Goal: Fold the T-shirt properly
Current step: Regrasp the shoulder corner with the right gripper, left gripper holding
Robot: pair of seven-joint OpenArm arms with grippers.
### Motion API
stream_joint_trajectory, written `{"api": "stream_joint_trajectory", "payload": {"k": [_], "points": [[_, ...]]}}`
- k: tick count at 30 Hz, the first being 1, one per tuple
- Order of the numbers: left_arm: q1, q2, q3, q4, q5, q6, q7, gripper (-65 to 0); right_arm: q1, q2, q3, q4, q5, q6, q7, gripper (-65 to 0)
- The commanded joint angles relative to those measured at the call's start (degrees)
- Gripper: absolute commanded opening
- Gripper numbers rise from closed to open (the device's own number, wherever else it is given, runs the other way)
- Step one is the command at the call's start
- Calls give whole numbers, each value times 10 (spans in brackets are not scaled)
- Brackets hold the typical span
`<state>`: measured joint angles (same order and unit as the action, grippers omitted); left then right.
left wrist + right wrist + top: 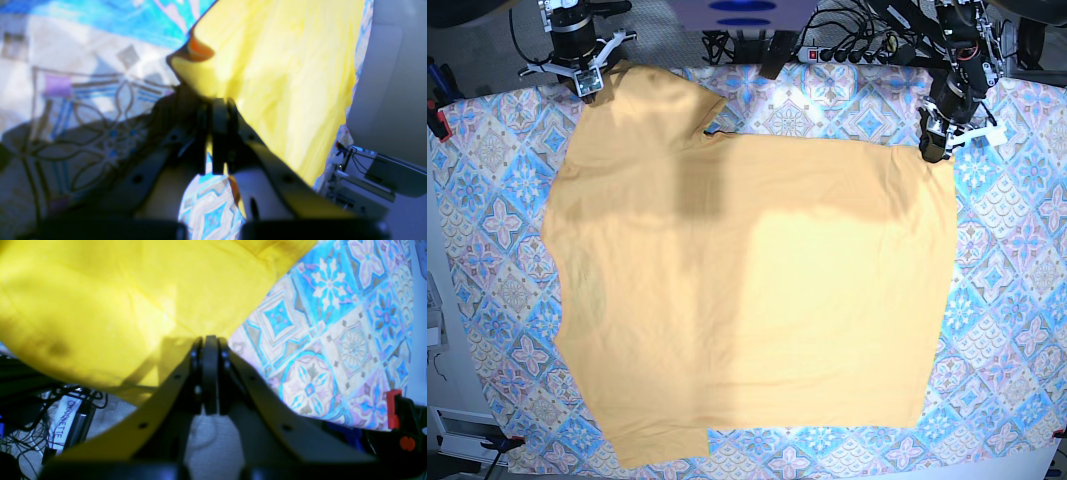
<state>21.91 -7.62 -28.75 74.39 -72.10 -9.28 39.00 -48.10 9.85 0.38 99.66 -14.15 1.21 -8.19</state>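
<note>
The pale yellow-orange T-shirt [747, 290] lies spread over the tile-patterned cloth, with a thin dark line [715, 133] near its far edge. My right gripper [592, 88] is at the shirt's far left corner. In the right wrist view its jaws [210, 340] are shut on the yellow fabric [116, 300], which drapes up from them. My left gripper [930, 150] is at the far right corner. The left wrist view shows it [218, 105] shut on the shirt's edge [283, 83], with fabric pinched between the fingers.
The patterned cloth [1007, 260] covers the table around the shirt. Cables and a power strip [847, 45] run along the far edge. Red clamps [437, 122] sit at the left side. More cables [60, 406] hang below the table edge.
</note>
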Motion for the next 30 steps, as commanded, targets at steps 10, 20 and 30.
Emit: {"api": "stream_joint_trajectory", "payload": {"k": [10,20,30], "points": [[4,-8,-5,6,-3,-3,2,-650,-12,8,-32,9,-1,-6,13,-502],[4,-9,-5,6,-3,-3,2,-650,-20,22,-130,-20,-101,-6,-19,-480],[5,-9,-5,6,-3,-3,2,-650,-17,22,-140,-33,-106,-6,-21,-436]]}}
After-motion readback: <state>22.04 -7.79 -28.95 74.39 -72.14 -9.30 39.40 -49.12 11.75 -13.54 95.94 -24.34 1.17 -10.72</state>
